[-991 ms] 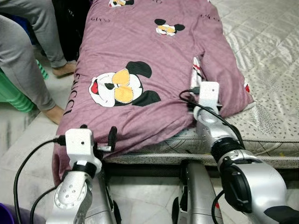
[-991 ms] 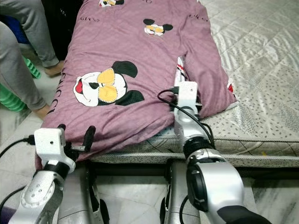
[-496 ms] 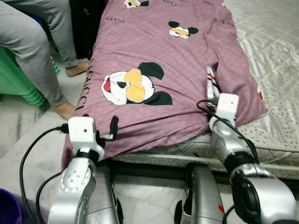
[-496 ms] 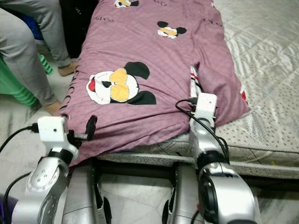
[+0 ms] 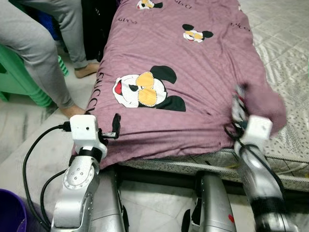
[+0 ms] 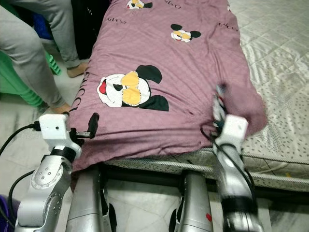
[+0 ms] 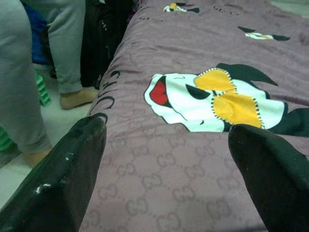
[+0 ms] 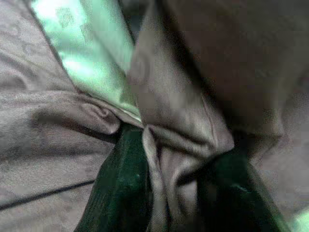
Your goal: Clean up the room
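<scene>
On the bed, the right end effector (image 8: 169, 193) pinches the mauve "GUCCI" blanket (image 5: 193, 67) (seemingly its corner); left end effector (image 7: 169, 183) spread apart.

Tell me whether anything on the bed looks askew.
The purple blanket is bunched up at its near right corner, pinched in the right gripper. Its near left edge hangs off the mattress beside the open left gripper.

Mauve blanket (image 5: 193, 72) with cartoon mouse prints lies spread flat along the bed. Its near right corner is bunched and lifted; near left edge drapes over the side.
</scene>
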### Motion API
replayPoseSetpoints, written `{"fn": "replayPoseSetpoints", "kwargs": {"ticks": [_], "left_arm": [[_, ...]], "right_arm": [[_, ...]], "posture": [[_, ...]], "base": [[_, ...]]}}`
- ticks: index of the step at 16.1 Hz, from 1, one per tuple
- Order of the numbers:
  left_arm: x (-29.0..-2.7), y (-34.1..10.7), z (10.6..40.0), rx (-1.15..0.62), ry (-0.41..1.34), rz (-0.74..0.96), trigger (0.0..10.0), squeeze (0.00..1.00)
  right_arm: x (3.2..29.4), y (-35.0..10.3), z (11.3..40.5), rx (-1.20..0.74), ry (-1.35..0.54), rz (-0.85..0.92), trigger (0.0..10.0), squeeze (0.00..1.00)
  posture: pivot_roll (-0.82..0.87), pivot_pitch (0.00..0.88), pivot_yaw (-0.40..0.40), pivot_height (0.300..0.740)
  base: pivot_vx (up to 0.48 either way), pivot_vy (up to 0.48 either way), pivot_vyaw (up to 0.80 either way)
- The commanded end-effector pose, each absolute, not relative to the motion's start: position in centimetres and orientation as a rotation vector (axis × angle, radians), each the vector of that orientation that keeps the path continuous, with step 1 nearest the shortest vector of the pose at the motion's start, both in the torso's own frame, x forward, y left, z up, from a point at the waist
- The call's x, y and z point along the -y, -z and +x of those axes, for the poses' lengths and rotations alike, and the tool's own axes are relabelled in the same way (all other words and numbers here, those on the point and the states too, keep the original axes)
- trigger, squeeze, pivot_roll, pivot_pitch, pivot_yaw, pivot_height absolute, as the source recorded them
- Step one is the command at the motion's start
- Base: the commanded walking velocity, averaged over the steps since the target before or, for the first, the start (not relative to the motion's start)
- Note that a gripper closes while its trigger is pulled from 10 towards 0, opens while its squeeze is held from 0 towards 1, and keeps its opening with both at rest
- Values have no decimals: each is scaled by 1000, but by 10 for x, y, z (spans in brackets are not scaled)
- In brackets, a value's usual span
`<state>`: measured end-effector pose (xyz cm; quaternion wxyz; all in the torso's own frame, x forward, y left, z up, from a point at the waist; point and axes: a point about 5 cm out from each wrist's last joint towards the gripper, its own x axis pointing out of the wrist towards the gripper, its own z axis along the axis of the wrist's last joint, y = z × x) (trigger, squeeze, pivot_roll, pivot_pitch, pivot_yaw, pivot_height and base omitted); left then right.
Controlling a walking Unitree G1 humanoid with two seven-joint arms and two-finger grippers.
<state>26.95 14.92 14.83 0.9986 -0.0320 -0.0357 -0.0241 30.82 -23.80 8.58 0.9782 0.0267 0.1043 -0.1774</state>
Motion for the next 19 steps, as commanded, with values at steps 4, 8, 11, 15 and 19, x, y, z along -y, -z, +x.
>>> {"fn": "replayPoseSetpoints", "kwargs": {"ticks": [4, 8, 11, 15, 19], "left_arm": [[-147, -144, 274, 75, 61, -76, 10000, 0], [-141, -143, 282, 86, 82, -83, 10000, 0], [-138, -144, 287, 98, 93, -86, 10000, 0], [-138, -144, 290, 110, 90, -90, 10000, 0], [-136, -144, 290, 115, 93, -98, 10000, 0]], "right_arm": [[252, -60, 235, -348, 380, 83, 0, 0], [251, -52, 194, -454, 367, 52, 1255, 0], [259, -43, 169, -578, 393, -102, 10000, 365], [284, -52, 158, -606, 507, -267, 10000, 1000], [312, -131, 218, -217, 586, -514, 10000, 1000]], "posture": [[-51, 145, 3, 507], [-77, 126, 6, 507], [-90, 109, 0, 507], [-106, 99, -4, 507], [-118, 108, 3, 507]], "base": [[0, 0, 0], [0, 0, 0], [0, 0, 0], [0, 0, 0], [0, 0, 0]]}}
